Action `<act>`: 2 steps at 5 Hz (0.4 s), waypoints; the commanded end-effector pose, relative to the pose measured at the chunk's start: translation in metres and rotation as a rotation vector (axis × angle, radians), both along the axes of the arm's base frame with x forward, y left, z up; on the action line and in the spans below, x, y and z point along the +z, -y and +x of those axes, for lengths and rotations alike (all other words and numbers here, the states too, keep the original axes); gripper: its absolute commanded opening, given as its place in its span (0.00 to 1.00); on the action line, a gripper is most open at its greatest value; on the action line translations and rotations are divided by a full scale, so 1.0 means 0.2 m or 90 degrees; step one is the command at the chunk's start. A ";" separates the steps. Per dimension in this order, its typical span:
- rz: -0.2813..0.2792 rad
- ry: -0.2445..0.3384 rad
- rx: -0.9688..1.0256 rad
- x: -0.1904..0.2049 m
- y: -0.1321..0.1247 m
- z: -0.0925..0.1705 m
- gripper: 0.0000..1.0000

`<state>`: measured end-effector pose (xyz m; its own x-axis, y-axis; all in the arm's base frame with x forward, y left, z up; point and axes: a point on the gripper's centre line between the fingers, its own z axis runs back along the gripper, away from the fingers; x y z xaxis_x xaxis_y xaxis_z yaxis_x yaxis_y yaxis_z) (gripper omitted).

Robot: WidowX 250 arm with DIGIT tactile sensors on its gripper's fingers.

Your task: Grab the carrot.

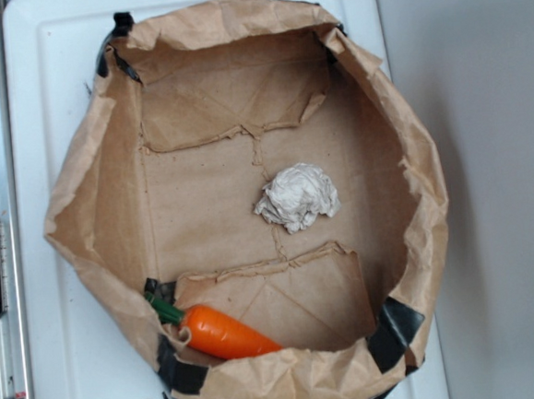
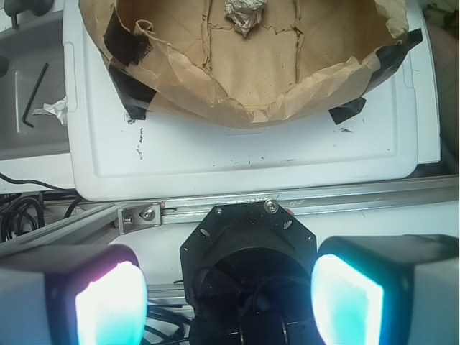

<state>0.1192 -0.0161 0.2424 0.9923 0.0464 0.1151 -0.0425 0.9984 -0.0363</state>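
Observation:
The orange toy carrot with a dark green stem lies inside a brown paper bag, against the bag's near left wall. A crumpled white paper ball lies near the middle of the bag floor. In the wrist view the carrot is hidden; only the bag's near rim and part of the paper ball show at the top. My gripper is open and empty, its two glowing pads wide apart, held back over the robot base, outside the bag. The gripper does not show in the exterior view.
The bag stands on a white plastic lid, its corners held with black tape. An aluminium rail and the black robot base lie between my gripper and the lid. A hex key lies at the left.

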 end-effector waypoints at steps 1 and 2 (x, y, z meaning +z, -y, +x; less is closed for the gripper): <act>0.000 0.000 0.000 0.00 0.00 0.00 1.00; 0.018 0.046 0.040 -0.05 0.21 0.25 1.00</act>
<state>0.1672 -0.0567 0.2219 0.9858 0.0856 0.1442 -0.0862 0.9963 -0.0027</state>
